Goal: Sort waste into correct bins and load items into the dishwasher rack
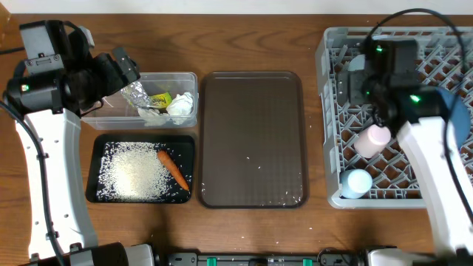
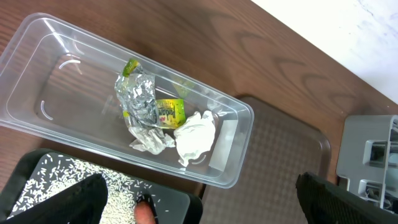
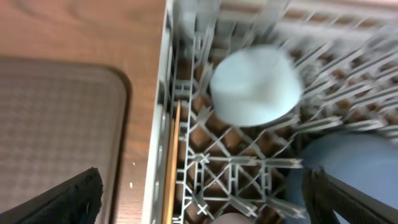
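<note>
Left tool is wide apart and holds nothing. It hangs over the clear tub, where the foil, wrapper and tissues lie. Rice and the carrot lie in the black tray. Right tool is wide apart too, empty, over the grey rack with the pink cup, light-blue cup and chopsticks.

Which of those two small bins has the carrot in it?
The black tray: the carrot lies among rice. The clear tub holds foil, wrapper, tissue.
</note>
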Controlling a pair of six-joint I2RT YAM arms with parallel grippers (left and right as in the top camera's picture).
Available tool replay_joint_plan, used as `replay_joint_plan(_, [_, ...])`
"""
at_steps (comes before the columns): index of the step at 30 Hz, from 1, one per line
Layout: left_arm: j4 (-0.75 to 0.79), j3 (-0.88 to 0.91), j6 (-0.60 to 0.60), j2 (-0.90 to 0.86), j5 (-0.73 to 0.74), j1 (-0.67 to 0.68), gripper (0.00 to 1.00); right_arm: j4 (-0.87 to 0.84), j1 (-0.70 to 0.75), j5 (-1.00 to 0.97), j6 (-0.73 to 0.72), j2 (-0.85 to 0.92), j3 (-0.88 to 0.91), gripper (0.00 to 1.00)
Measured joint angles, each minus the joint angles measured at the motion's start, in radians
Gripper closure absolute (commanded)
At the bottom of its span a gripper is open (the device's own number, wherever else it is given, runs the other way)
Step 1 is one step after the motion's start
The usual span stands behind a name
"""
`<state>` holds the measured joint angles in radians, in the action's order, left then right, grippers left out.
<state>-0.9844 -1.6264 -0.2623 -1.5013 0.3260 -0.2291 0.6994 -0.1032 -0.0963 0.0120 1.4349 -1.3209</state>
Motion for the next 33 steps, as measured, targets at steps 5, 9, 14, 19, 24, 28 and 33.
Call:
replay_joint_plan(5, [0.000,0.000,0.000,0.000,0.000,0.000,0.01,-0.001,0.000,-0.004,0.000,-0.186,0.000,0.01])
replay_joint_plan(9, [0.000,0.000,0.000,0.000,0.000,0.000,0.01,-0.001,0.000,-0.006,0.000,-0.340,0.000,0.01])
replay_joint_plan(14, [0.000,0.000,0.000,0.000,0.000,0.000,0.01,-0.001,0.000,-0.006,0.000,-0.528,0.000,0.01])
replay_joint_plan(19, [0.000,0.000,0.000,0.000,0.000,0.000,0.01,-0.001,0.000,-0.007,0.000,-0.701,-0.001,0.01])
replay_joint_plan(24, [0.000,0.000,0.000,0.000,0.000,0.000,0.01,0.000,0.000,-0.010,0.000,-0.836,-0.001,0.01])
replay_joint_plan(28, [0.000,0.000,0.000,0.000,0.000,0.000,0.01,0.035,0.000,-0.009,0.000,-0.944,-0.003,0.01])
replay_joint_plan(33, [0.000,0.000,0.000,0.000,0.000,0.000,0.01,0.220,0.000,-0.007,-0.001,-1.099,-0.006,0.01])
